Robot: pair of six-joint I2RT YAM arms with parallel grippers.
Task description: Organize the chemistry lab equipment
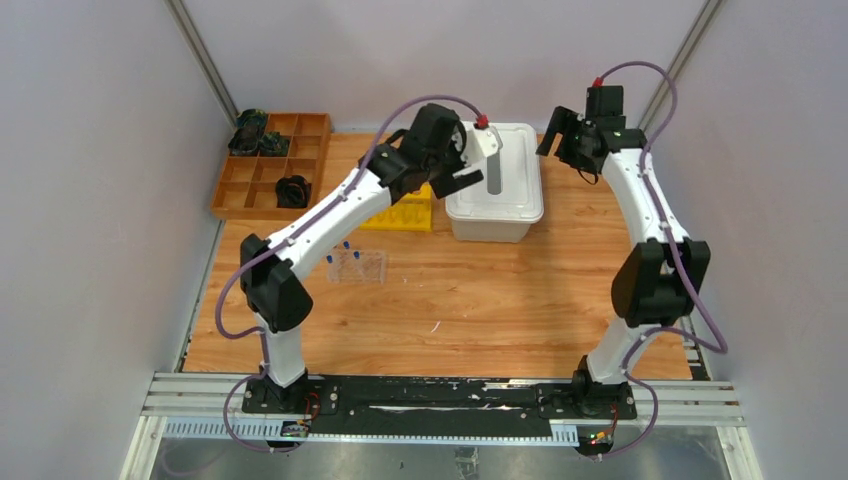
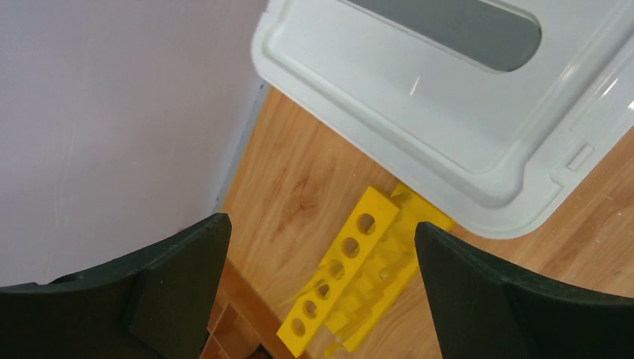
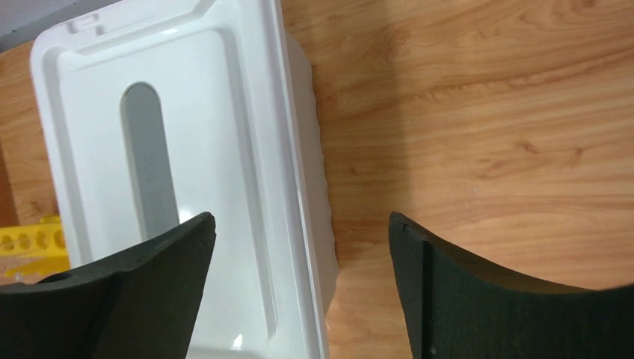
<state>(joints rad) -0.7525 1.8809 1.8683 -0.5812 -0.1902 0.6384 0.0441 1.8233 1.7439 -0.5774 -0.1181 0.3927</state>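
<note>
A light wooden worktop [image 1: 500,300] with visible grain is enclosed by pale grey walls [image 1: 90,200]. At its far left corner sits an orange-brown wooden tray [image 1: 240,192] divided into square compartments. Tangled black objects [image 1: 250,130] fill its far-left compartments, and another round black object [image 1: 292,190] lies in a compartment on its right side. Near the far middle stands a white rectangular plastic box [image 1: 515,190] with its lid on; the lid has a long grey oblong slot [image 1: 494,170]. Just beside the box's left side lies a yellow plastic block [image 1: 405,215] pierced by a row of round holes. Silver metal rails [image 1: 700,400] run along the near edge.
</note>
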